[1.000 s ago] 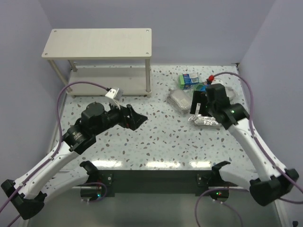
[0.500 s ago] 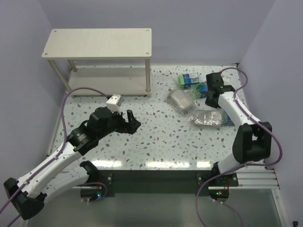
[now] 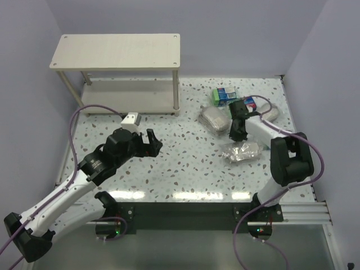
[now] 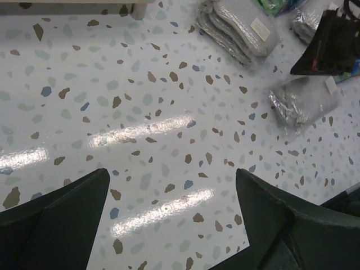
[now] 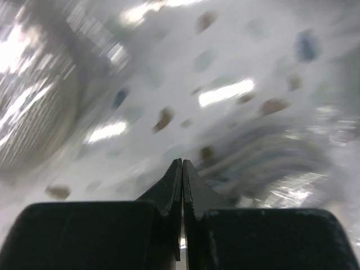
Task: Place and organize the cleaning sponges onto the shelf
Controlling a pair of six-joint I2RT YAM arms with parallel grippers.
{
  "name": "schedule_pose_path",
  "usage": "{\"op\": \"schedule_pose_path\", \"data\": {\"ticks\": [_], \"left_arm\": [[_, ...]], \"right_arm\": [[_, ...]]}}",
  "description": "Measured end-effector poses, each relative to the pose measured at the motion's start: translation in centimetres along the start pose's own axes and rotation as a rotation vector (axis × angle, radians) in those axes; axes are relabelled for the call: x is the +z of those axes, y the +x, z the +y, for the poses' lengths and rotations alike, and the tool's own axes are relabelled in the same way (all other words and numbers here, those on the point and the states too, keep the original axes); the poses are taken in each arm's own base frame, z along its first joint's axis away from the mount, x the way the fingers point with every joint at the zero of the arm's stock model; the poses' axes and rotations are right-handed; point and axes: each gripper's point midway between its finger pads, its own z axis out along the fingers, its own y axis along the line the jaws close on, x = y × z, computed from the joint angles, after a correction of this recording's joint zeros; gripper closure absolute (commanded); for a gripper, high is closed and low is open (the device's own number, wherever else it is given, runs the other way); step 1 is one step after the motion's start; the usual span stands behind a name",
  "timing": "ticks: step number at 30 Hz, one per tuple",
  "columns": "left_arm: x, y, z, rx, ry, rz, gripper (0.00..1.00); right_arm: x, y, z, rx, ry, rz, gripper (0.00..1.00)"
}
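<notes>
The shelf (image 3: 115,50) stands at the back left with both boards bare. The cleaning sponges lie at the right: a green pack (image 3: 225,94), a grey scourer (image 3: 214,119), a second one (image 3: 242,151) and a third (image 3: 269,114). My right gripper (image 3: 235,134) is shut on nothing and points down between the first two scourers. Its wrist view is blurred, with the closed tips (image 5: 181,169) over the table and a scourer (image 5: 281,163) on the right. My left gripper (image 3: 154,143) is open over bare table. The left wrist view shows its gap (image 4: 171,225) holding nothing and two scourers (image 4: 242,31) (image 4: 304,101) ahead.
The speckled table (image 3: 185,163) is walled by lilac panels on three sides. A purple cable (image 3: 90,109) loops from the left arm in front of the shelf. The right arm's elbow (image 3: 287,157) sits close to the nearest scourer.
The right gripper went from open to shut and swung down between the scourers. The nearest scourer shifted slightly toward me. The left arm drew back a little.
</notes>
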Motion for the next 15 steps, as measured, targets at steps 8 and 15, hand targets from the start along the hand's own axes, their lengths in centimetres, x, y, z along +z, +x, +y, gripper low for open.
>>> {"op": "schedule_pose_path", "data": {"ticks": [8, 15], "left_arm": [[0.6, 2.4, 1.6, -0.027, -0.048, 0.033, 0.00], [1.2, 4.1, 1.3, -0.033, -0.014, 0.081, 0.00]], "right_arm": [[-6.9, 10.7, 12.6, -0.205, -0.427, 0.100, 1.00], [-12.4, 2.6, 7.9, -0.054, -0.318, -0.178, 1.00]]}}
